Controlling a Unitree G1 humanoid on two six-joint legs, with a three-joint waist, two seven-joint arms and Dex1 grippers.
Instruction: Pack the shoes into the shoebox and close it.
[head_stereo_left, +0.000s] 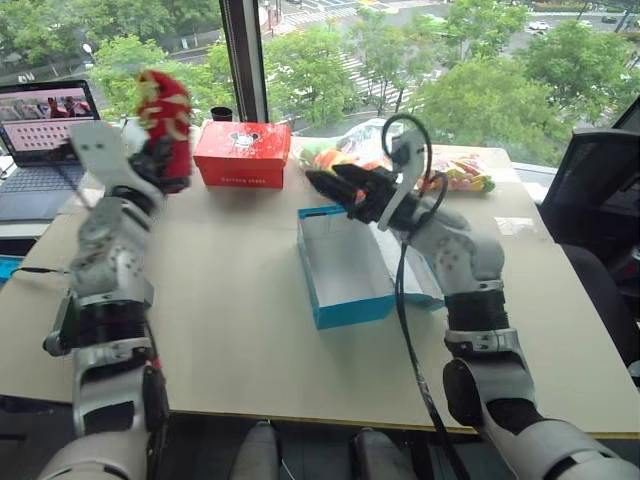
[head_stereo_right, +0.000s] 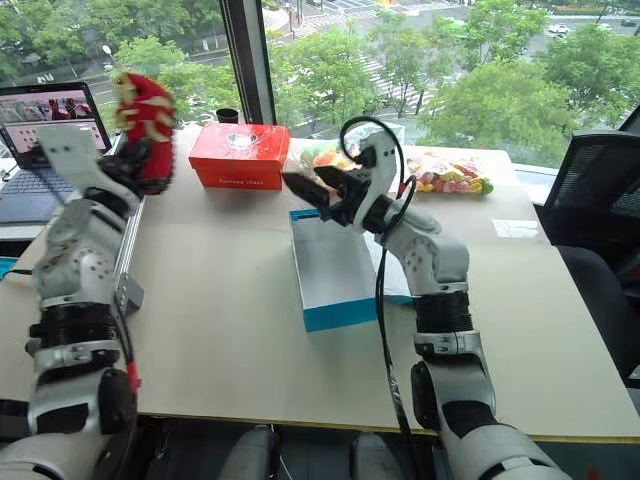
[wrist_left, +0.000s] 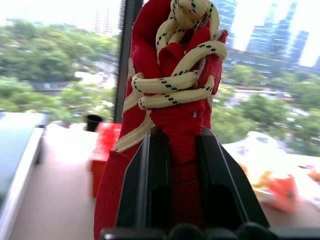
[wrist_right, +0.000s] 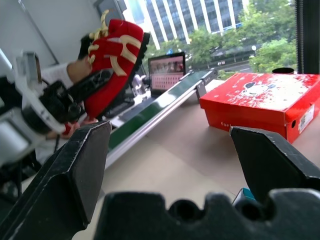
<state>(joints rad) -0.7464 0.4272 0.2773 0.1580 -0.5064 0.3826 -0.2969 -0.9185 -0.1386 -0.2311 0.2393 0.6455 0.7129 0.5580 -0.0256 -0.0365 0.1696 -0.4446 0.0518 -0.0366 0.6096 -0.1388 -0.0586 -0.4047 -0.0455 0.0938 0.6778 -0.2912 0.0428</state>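
above table's left edge (head_stereo_left: 40, 300), red shoe (head_stereo_left: 165, 110) held aloft, shoebox (head_stereo_left: 345, 285) open

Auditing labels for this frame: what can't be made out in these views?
- Second shoe: whereabouts cannot be told.
- Held shoe: its sole, behind the left gripper fingers, left wrist view.
- Shoebox: lid, largely behind right gripper and arm, head views.
- Red box lettering: too small.

The right arm covers the far right side of the blue shoebox (head_stereo_left: 343, 268). White lettering on the red box (head_stereo_left: 243, 154) is too small to read. The laptop (head_stereo_left: 40, 140) runs off the edge.
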